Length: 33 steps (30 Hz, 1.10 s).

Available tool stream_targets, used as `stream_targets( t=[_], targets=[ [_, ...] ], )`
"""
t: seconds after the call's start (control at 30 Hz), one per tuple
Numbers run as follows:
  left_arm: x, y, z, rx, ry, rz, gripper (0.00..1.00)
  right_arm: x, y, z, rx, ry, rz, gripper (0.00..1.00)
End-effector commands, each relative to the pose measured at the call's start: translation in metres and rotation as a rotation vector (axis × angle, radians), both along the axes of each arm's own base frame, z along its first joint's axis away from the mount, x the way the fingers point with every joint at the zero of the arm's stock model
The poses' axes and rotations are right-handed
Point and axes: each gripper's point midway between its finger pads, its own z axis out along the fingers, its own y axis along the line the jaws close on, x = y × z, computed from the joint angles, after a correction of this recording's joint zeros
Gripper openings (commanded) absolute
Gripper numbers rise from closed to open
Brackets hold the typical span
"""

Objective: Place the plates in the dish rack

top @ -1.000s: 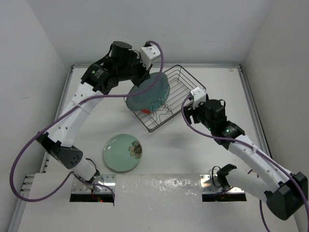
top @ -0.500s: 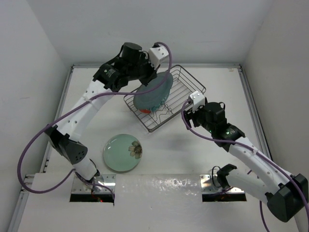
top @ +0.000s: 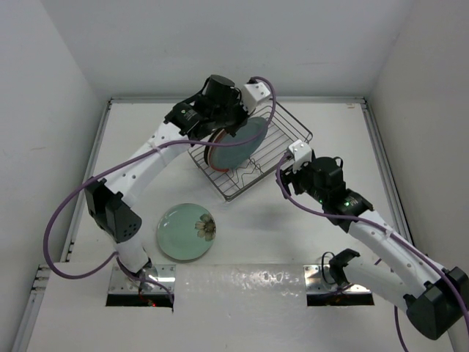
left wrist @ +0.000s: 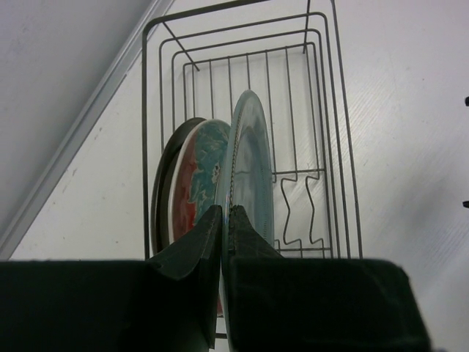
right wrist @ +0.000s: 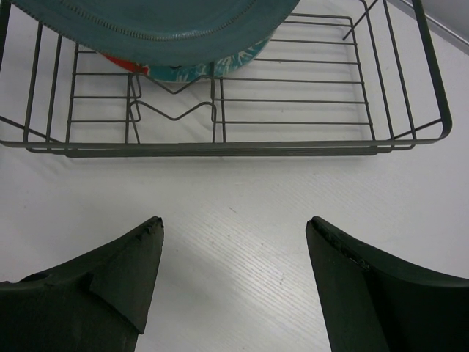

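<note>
My left gripper (top: pixel 218 136) (left wrist: pixel 226 210) is shut on the top rim of a plain teal plate (top: pixel 242 143) (left wrist: pixel 250 158). It holds the plate on edge inside the dish rack (top: pixel 297 128) (left wrist: pixel 333 110), at its left side. My fingers hide part of the plate's top rim. Just left of it stands the red-and-teal plate (left wrist: pixel 196 172), with a dark-rimmed plate (left wrist: pixel 157 202) behind. The pale green flower plate (top: pixel 187 231) lies flat on the table. My right gripper (top: pixel 283 178) (right wrist: pixel 234 224) is open and empty, just short of the rack's near side (right wrist: pixel 220 149), where the teal plate (right wrist: pixel 146 29) also shows.
Wavy wire dividers (left wrist: pixel 297 209) cross the rack floor right of the plates. White walls stand behind and to both sides. The pale green plate lies near the left arm's base.
My left gripper has carried the teal plate right and down into the rack and turned it from tilted to upright. The right arm has hardly moved.
</note>
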Motion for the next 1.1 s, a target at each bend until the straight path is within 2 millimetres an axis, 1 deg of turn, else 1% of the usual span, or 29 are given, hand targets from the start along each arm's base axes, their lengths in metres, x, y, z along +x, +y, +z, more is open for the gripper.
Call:
stream_targets(
  t=[0.0, 0.13, 0.17, 0.2, 0.33, 0.43, 0.47, 0.5, 0.53, 0.57, 0.67, 0.73, 0.83, 0.9, 0.97, 1.03, 1.07],
  targets=[
    [0.017, -0.008, 0.069, -0.115, -0.226, 0.024, 0.0, 0.002, 0.002, 0.009, 0.026, -0.035, 0.009, 0.77],
    [0.016, -0.01, 0.072, -0.09, -0.262, 0.034, 0.0, 0.002, 0.003, 0.009, 0.026, -0.035, 0.01, 0.77],
    [0.016, -0.011, 0.069, -0.083, -0.263, 0.033, 0.0, 0.002, 0.003, 0.008, 0.024, -0.032, 0.012, 0.77],
    [0.019, -0.007, 0.072, -0.076, -0.281, 0.066, 0.0, 0.002, 0.003, 0.008, 0.025, -0.034, 0.012, 0.77],
    [0.017, -0.011, 0.071, -0.053, -0.302, 0.064, 0.0, 0.002, 0.003, 0.007, 0.026, -0.031, 0.015, 0.77],
    [0.017, -0.012, 0.065, -0.038, -0.301, 0.064, 0.0, 0.001, 0.003, 0.008, 0.029, -0.035, 0.016, 0.77],
    [0.018, -0.011, 0.06, -0.029, -0.296, 0.064, 0.0, 0.001, 0.003, 0.008, 0.029, -0.036, 0.018, 0.77],
    [0.02, -0.01, 0.06, -0.024, -0.305, 0.075, 0.0, 0.0, 0.003, 0.008, 0.031, -0.036, 0.019, 0.77],
    [0.021, -0.009, 0.053, -0.006, -0.306, 0.077, 0.0, 0.0, 0.004, 0.01, 0.034, -0.039, 0.02, 0.77],
    [0.023, -0.007, 0.053, 0.001, -0.318, 0.081, 0.0, -0.001, 0.005, 0.01, 0.037, -0.041, 0.029, 0.77],
    [0.026, -0.006, 0.047, 0.019, -0.322, 0.09, 0.0, -0.002, 0.006, 0.012, 0.047, -0.049, 0.036, 0.77],
    [0.028, -0.006, 0.048, 0.021, -0.331, 0.096, 0.0, -0.004, 0.01, 0.015, 0.064, -0.054, 0.059, 0.77],
    [0.029, -0.007, 0.048, 0.02, -0.334, 0.095, 0.0, -0.006, 0.009, 0.014, 0.064, -0.054, 0.059, 0.77],
    [0.027, -0.009, 0.044, 0.019, -0.322, 0.083, 0.0, -0.006, 0.008, 0.013, 0.062, -0.053, 0.055, 0.77],
    [0.024, -0.012, 0.032, 0.019, -0.293, 0.066, 0.0, -0.006, 0.008, 0.013, 0.061, -0.052, 0.053, 0.77],
    [0.021, -0.016, 0.025, 0.011, -0.277, 0.041, 0.0, -0.007, 0.008, 0.013, 0.063, -0.054, 0.055, 0.77],
    [0.02, -0.016, 0.015, 0.02, -0.26, 0.033, 0.0, -0.007, 0.009, 0.014, 0.065, -0.055, 0.06, 0.77]
  ],
)
